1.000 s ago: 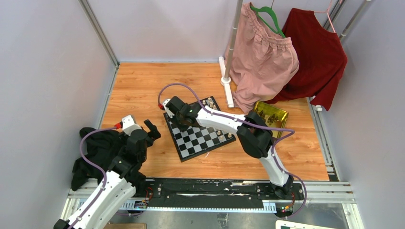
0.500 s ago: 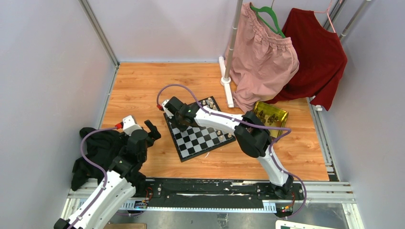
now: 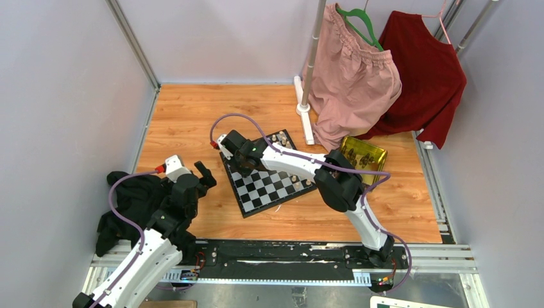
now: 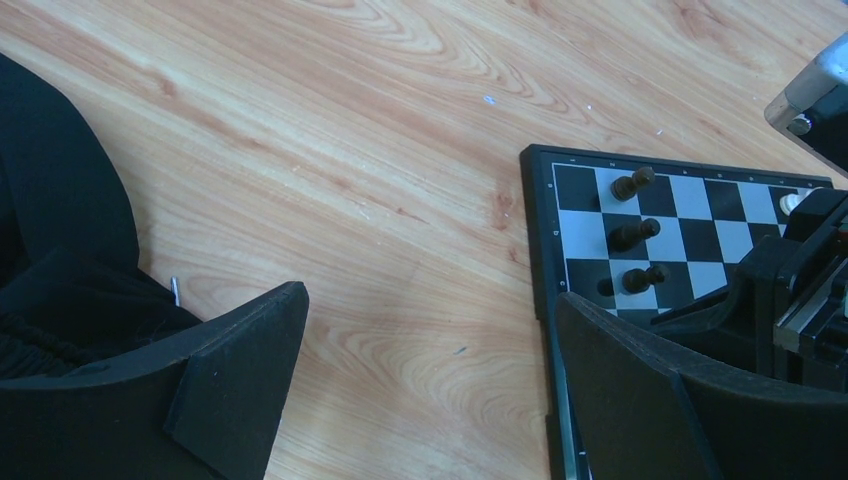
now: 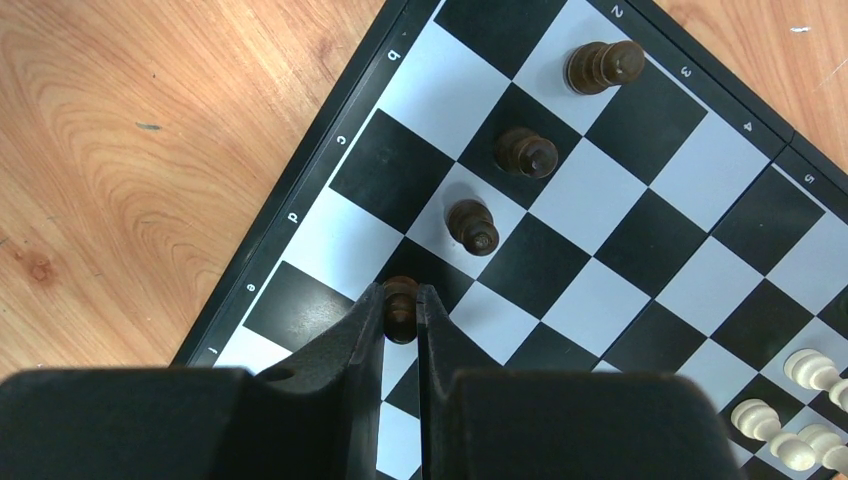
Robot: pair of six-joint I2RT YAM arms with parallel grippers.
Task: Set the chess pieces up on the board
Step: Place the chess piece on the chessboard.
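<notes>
Nearest, on the left, the left tool [image 4: 430, 345] hangs wide open above the bench [image 4: 330, 150] and holds nothing. Farther, the right tool [image 5: 402, 305] is clenched on a dark piece [image 5: 401, 292] at the left side of the board [image 5: 590, 195], just beside three set pieces [image 5: 472, 226]. If the tool opens while tilted, the piece may fall against its neighbour.

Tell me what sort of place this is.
Probably a robot lab test cell: a left arm and right arm bolted at the edge of a wood-topped table, plain grey walls boxing it in, and mismatched props, a chessboard and hanging clothes.
</notes>
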